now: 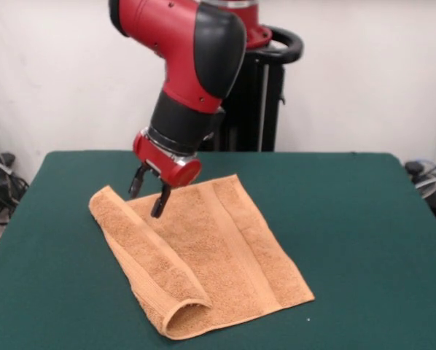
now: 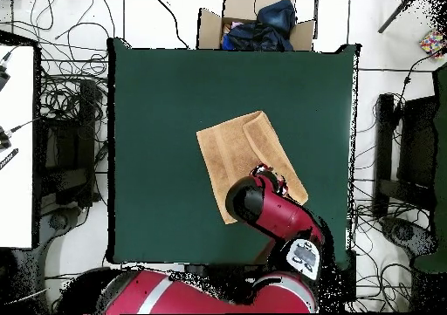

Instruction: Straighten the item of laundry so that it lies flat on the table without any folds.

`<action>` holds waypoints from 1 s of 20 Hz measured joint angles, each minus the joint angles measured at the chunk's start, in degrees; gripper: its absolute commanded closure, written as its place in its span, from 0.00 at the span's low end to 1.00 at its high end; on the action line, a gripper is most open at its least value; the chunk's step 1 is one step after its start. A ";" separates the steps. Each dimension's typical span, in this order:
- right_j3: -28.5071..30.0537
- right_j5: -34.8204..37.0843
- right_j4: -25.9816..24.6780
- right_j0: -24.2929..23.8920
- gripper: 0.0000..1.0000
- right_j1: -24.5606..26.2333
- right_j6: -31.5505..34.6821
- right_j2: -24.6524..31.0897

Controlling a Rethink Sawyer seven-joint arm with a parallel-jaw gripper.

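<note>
Front view: the gripper [image 1: 149,191] hangs just above the orange-tan towel [image 1: 211,255], fingers parted and empty; the towel's left edge is rolled over onto itself on the green table [image 1: 349,219]. Overhead view: the towel [image 2: 236,150] lies near the table's [image 2: 157,111] middle, partly under the red arm [image 2: 271,211].

Beneath the black pincer [image 1: 149,192] an orange-tan towel [image 1: 211,255] with smoother woven bands is lying on the dark green tabletop [image 1: 349,240].

Red-black arm [image 1: 196,65] (pincer [image 1: 149,193] seemingly black)
</note>
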 measured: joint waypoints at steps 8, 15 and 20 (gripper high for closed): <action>0.01 3.17 0.00 1.52 0.00 -1.89 0.00 -0.02; 0.02 1.27 -0.01 4.07 0.00 -1.12 0.00 -0.36; 0.19 -4.16 -0.01 3.45 0.00 -0.11 0.00 -0.36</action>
